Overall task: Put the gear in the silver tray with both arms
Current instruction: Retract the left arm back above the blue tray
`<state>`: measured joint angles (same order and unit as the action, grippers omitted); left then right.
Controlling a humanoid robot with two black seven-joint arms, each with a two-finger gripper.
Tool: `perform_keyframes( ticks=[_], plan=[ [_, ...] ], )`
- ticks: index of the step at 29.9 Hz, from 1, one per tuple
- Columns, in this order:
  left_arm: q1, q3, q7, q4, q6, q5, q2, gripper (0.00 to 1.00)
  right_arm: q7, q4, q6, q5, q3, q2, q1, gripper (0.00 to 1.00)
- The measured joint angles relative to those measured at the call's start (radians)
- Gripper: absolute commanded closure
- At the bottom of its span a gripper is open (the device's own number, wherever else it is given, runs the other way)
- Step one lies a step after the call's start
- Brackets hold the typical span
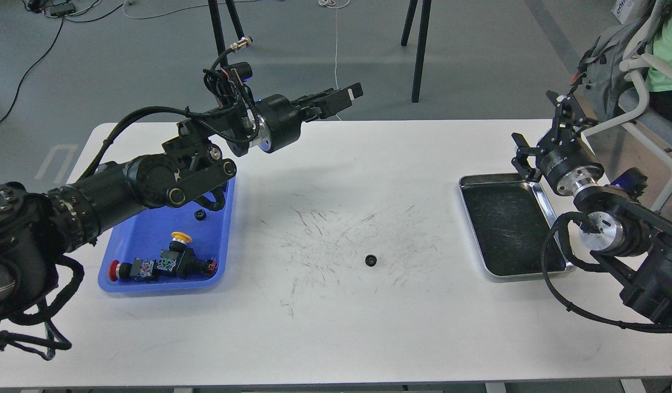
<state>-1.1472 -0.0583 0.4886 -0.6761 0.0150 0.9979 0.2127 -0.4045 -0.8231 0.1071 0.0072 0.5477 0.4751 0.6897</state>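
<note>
A small black gear (371, 260) lies alone on the white table, a little right of centre. The silver tray (497, 274) stands empty at the right, its dark bottom scratched. My left gripper (348, 94) is raised high over the table's far edge, well up and left of the gear, with its fingers apart and nothing in them. My right gripper (539, 124) hovers just beyond the silver tray's far right corner, with its claws spread wide and empty.
A blue plastic tray (113, 284) at the left holds push-button switches (161, 265) and a small black part (200, 215). Black chair legs (222, 60) stand beyond the table. A grey chair (636, 82) with a person is at the far right.
</note>
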Motion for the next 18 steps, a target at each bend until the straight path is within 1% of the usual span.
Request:
perform_keyframes(
  ticks=[2, 5, 12, 16, 18],
  plan=[
    [0.003, -0.021, 0.0, 0.0, -0.004, -0.03, 0.015, 0.14, 0.0, 0.0, 0.001, 0.0, 0.0, 0.0, -0.002, 0.0],
    [0.012, -0.035, 0.0, 0.0, -0.001, -0.086, 0.042, 0.01, 0.0, 0.001, 0.002, 0.0, 0.0, -0.002, -0.003, 0.0],
    [0.047, -0.073, 0.0, -0.004, 0.006, -0.297, 0.108, 0.01, 0.001, -0.007, 0.0, 0.0, -0.006, 0.002, 0.001, 0.0],
    [0.069, -0.079, 0.0, 0.002, -0.024, -0.33, 0.146, 0.0, 0.004, -0.056, -0.012, -0.008, -0.032, 0.017, 0.014, 0.0],
    [0.09, -0.092, 0.0, 0.002, -0.058, -0.347, 0.161, 0.0, 0.004, -0.062, -0.015, -0.024, -0.064, 0.028, 0.033, 0.0]
  ],
)
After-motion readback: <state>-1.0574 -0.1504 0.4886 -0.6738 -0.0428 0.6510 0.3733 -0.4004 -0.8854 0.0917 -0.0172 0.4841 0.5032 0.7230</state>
